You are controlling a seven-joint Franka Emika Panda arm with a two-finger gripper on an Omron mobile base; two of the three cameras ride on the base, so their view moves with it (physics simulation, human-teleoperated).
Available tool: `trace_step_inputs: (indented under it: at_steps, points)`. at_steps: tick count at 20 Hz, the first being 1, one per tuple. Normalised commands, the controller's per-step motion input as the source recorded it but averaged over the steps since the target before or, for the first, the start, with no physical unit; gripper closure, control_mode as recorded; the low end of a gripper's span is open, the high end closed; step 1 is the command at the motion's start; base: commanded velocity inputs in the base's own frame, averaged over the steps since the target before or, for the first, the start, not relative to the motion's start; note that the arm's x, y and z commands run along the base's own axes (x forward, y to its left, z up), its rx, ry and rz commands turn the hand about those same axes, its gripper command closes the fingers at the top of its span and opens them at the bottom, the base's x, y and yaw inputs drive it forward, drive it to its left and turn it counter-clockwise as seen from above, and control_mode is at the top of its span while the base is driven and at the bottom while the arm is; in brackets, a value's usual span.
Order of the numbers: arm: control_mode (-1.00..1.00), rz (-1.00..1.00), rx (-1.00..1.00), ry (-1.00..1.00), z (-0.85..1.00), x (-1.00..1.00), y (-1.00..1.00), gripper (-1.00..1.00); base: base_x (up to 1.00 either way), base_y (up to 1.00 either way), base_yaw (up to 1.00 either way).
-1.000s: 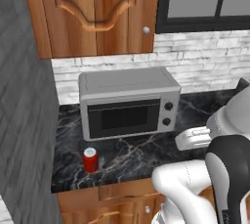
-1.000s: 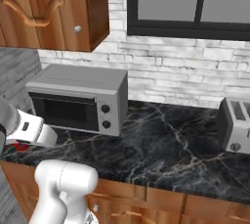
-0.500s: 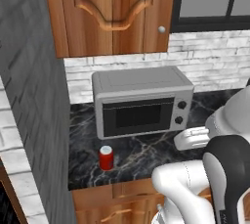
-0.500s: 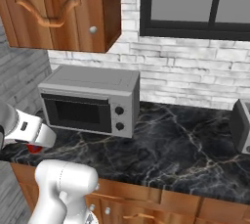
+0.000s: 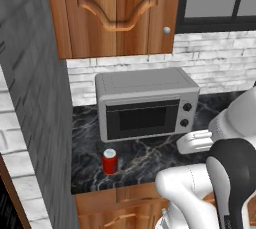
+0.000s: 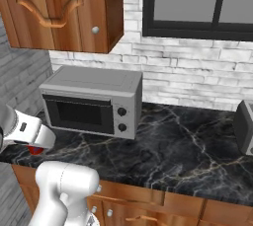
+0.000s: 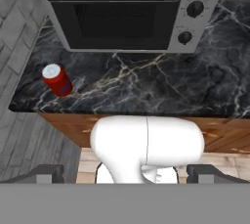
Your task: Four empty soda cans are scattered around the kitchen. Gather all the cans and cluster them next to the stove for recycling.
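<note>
One soda can [image 5: 109, 161] is what we've got here, bright red with a silvery top, standing upright on the black marble counter [image 5: 145, 155] near its front edge, just in front of the silver toaster oven [image 5: 145, 103] at its left corner. From the hand view it's the same can [image 7: 57, 79] off to the left, well apart from our gripper [image 7: 126, 173], whose two dark tips sit spread wide at the bottom with nothing between them. Wooden cabinet [image 5: 117, 10] hangs above, white brick wall [image 6: 197, 72] behind, and there's a toaster [image 6: 244, 126] at the right edge of the right base view.
</note>
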Motion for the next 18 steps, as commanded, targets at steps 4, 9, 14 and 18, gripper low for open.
trace_step_inputs:
  at_steps: [4,9,14,18]
  points:
    - [-1.00,0.06,0.00,0.00,-0.04,0.00,0.38,-1.00,0.00,0.00,0.00]
    - [-1.00,0.12,0.00,-0.03,-0.01,0.00,0.28,-1.00,0.00,0.00,0.00]
    - [-1.00,0.15,0.00,0.00,-0.05,0.02,0.30,-1.00,0.00,0.00,0.00]
    - [-1.00,0.11,0.00,0.00,-0.10,0.14,0.37,-1.00,0.00,0.00,0.00]
